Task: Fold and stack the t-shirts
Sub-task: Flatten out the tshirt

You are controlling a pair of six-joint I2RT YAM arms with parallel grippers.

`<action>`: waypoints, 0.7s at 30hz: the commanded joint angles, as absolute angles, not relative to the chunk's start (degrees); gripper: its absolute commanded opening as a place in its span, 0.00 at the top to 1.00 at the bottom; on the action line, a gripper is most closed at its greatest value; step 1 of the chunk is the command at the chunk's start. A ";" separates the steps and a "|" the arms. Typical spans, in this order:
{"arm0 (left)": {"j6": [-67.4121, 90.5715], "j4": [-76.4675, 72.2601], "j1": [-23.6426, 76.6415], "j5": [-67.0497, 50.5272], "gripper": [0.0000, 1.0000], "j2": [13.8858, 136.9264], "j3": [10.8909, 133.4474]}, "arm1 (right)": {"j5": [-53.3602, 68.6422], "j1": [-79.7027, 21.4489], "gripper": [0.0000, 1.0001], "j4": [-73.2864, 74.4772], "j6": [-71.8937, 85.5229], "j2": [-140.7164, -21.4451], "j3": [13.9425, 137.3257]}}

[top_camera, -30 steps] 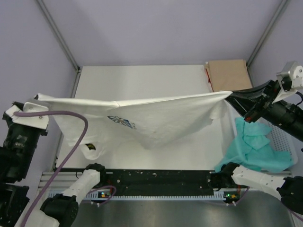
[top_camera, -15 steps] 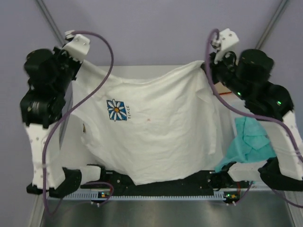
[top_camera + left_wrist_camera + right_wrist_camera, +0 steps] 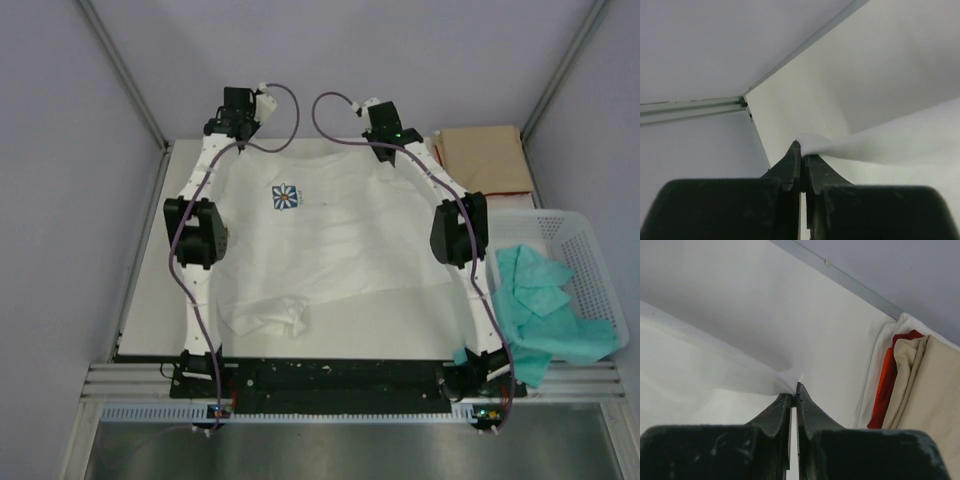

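White daisy-print t-shirt (image 3: 340,240): left claw (image 3: 799,152) and right claw (image 3: 794,390) are each pinching a far corner, lowering it onto table (image 3: 150,300), presumably for folding.

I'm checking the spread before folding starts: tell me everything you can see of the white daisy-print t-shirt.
The white t-shirt is soft, thin-looking cloth, its near part on the table and its far edge held up in the air. Its blue daisy print faces up near the far left. Light wrinkles cross it, and a bunched fold sits at its near-left end. The left gripper and right gripper each pinch a far corner, jaws shut on the fabric.
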State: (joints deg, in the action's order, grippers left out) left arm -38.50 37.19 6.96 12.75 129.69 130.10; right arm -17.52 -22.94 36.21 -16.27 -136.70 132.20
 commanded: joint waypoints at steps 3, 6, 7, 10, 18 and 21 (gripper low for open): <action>-42.01 20.06 6.59 19.24 1.00 138.77 136.41 | -23.38 -19.95 0.96 14.01 -19.78 -139.31 133.87; -42.89 13.73 6.68 22.31 0.94 141.41 136.41 | -25.48 -18.99 0.63 8.98 -18.02 -141.49 134.82; -43.15 11.45 6.68 23.72 0.94 141.94 136.67 | -26.79 -18.72 0.44 8.44 -17.67 -142.20 136.22; -42.89 11.77 6.68 25.40 0.52 143.00 139.65 | -29.09 -18.02 0.21 7.73 -17.49 -141.77 137.90; -34.12 24.57 6.33 23.84 0.13 132.31 139.40 | -28.74 -17.31 0.13 30.55 -10.66 -128.79 133.01; -33.30 35.83 6.33 7.54 0.12 120.46 127.76 | -25.94 -17.31 0.14 35.94 -3.36 -116.33 115.47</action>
